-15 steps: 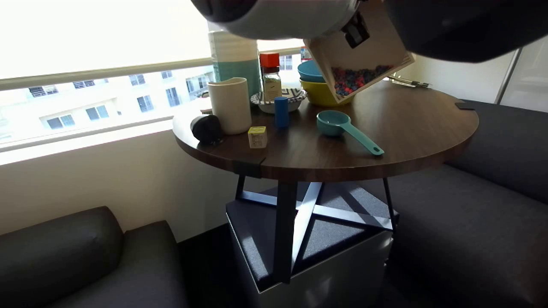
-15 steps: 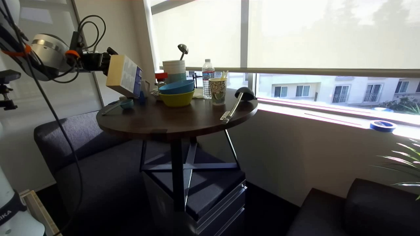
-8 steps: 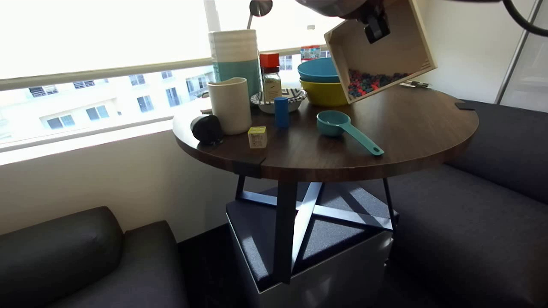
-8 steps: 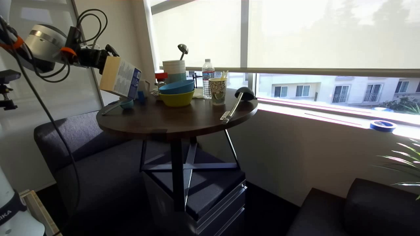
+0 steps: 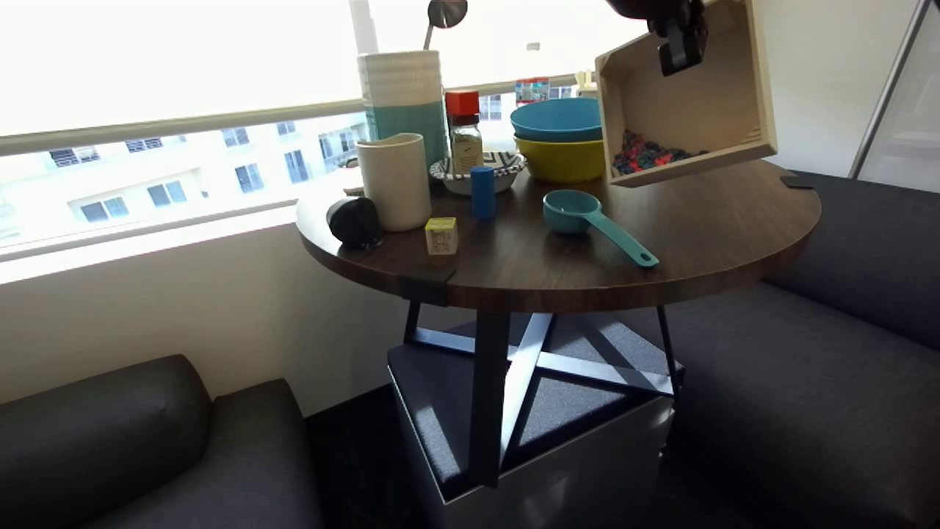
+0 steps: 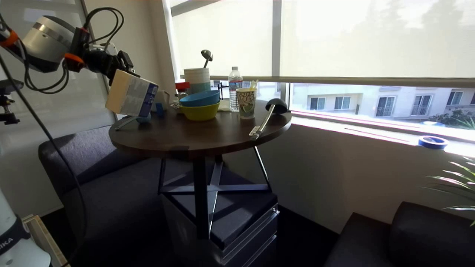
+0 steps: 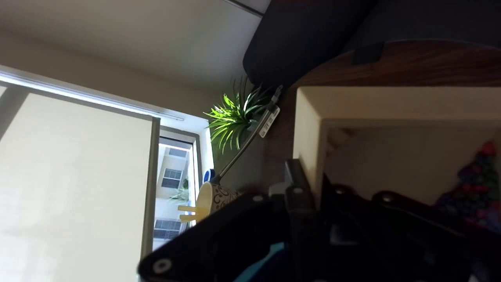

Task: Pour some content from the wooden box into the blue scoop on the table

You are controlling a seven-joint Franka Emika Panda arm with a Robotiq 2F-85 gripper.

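hand (image 7: 311,179) clamped on wooden box (image 5: 701,103), tilted w/ bits (image 5: 643,156) inside; blue scoop (image 5: 593,219) on tbl (image 5: 705,242)

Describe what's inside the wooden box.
Small red and dark-blue pieces lie heaped in a low corner of the wooden box; its near rim hides their base.

Round, dark brown wooden table (image 5: 529,257), lower than the claw (image 7: 309,175). On it, in an exterior view, below and left of the claw: a teal-blue scoop (image 5: 576,214), yellow bowl (image 5: 562,163), blue cylinder (image 5: 482,194), small yellow-topped cube (image 5: 442,238), white cup (image 5: 396,184) and rounded black object (image 5: 354,220). In an exterior view, well to the claw's right: a patterned paper cup (image 6: 246,106), clear bottle (image 6: 234,94) and a ladle (image 6: 271,111) lying down.
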